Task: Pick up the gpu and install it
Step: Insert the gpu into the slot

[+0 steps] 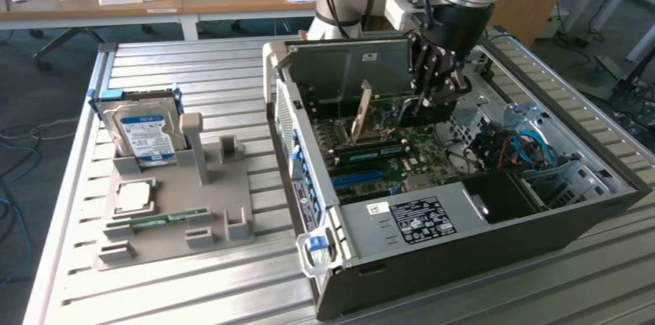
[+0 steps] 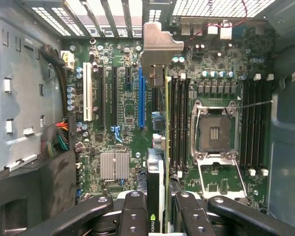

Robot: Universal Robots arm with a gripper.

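My gripper (image 1: 435, 87) reaches down into the open computer case (image 1: 450, 225), near its back wall. It is shut on the gpu (image 1: 425, 113), a dark thin card that hangs edge-down just above the motherboard (image 1: 409, 149). In the wrist view the gpu (image 2: 156, 167) shows edge-on between my two black fingers (image 2: 132, 211), with its silvery end bracket (image 2: 157, 46) pointing at the case's rear slot openings. The card's lower edge hovers just beside the long blue expansion slot (image 2: 141, 98); I cannot tell whether it touches the board.
Memory slots (image 2: 177, 118) and the open processor socket (image 2: 215, 132) lie close beside the card. Cable bundles (image 2: 59, 135) sit at one case wall. Outside the case, a grey fixture (image 1: 220, 210) holds a blue-labelled hard drive (image 1: 143, 129), a processor (image 1: 135, 196) and a memory stick (image 1: 153, 221).
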